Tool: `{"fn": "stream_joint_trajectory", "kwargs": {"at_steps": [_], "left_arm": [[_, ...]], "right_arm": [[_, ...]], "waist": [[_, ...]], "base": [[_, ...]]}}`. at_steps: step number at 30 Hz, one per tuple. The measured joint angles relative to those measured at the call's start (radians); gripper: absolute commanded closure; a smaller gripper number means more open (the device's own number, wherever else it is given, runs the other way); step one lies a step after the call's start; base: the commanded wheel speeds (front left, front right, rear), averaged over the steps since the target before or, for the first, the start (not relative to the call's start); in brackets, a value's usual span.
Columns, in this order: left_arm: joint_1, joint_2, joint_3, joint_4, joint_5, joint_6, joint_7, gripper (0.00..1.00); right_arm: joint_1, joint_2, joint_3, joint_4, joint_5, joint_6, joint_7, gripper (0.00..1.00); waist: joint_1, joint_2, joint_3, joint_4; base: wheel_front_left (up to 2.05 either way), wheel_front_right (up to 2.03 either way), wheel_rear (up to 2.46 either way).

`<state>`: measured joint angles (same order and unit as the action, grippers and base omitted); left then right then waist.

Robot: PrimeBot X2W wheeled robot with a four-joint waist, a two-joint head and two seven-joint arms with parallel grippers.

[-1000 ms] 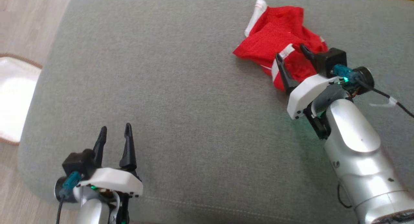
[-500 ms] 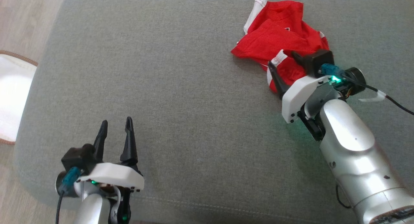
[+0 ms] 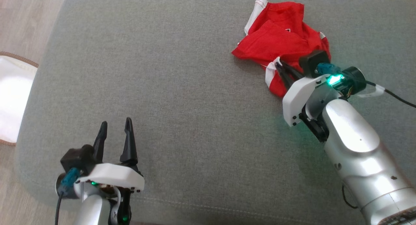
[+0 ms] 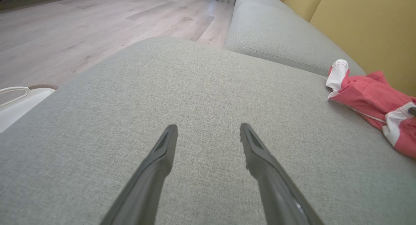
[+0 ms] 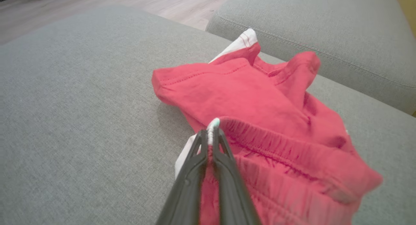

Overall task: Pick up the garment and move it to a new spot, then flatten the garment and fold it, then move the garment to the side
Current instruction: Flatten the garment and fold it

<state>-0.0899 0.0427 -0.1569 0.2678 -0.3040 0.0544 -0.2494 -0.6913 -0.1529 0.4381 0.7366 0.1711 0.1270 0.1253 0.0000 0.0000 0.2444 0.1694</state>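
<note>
The garment (image 3: 279,39) is a crumpled red piece with white side stripes and an elastic waistband, lying at the far right of the grey cushion (image 3: 195,104). My right gripper (image 3: 279,65) is shut on its near edge; in the right wrist view the two fingers pinch the waistband of the garment (image 5: 247,98) at a white stripe, my right gripper (image 5: 209,134) holding a fold of cloth between them. My left gripper (image 3: 115,129) stands open above bare cushion at the lower left, far from the garment (image 4: 373,98); my left gripper (image 4: 208,130) holds nothing.
A second grey cushion (image 5: 308,26) lies beyond a seam behind the garment, with a yellow backrest (image 4: 364,26) at the right. Wooden floor (image 4: 81,20) lies past the cushion's left edge, where a white object with a brown rim (image 3: 13,95) sits.
My right gripper has closed on the garment's waistband edge, where it stood open around the cloth before. The left gripper has stayed put.
</note>
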Motion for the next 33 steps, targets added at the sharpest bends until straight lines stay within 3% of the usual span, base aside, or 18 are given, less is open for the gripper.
{"fn": "stream_joint_trajectory", "kwargs": {"at_steps": [14,20,28,33], "left_arm": [[0.007,0.0,0.01,0.002,0.0,0.009,0.0,0.0],[0.009,0.0,0.009,0.002,0.001,0.009,0.0,0.0],[0.026,0.0,0.002,0.002,0.001,0.009,0.0,0.0],[0.048,0.0,0.008,0.007,0.001,0.009,0.0,0.0]], "right_arm": [[0.002,-0.002,-0.061,-0.114,0.031,0.0,-0.094,1.0],[-0.007,0.029,-0.004,-0.184,0.075,0.0,-0.109,1.0],[-0.271,0.074,0.106,-0.26,0.151,0.0,-0.167,1.0],[-0.352,0.077,0.139,-0.268,0.182,0.0,-0.201,1.0]], "waist": [[0.0,0.0,-0.058,-0.027],[0.0,0.0,-0.094,-0.043],[0.0,0.0,-0.114,-0.014],[0.0,0.0,-0.114,-0.015]], "base": [[0.0,0.0,0.0],[0.0,0.0,0.0],[0.0,0.0,0.0],[0.0,0.0,0.0]]}}
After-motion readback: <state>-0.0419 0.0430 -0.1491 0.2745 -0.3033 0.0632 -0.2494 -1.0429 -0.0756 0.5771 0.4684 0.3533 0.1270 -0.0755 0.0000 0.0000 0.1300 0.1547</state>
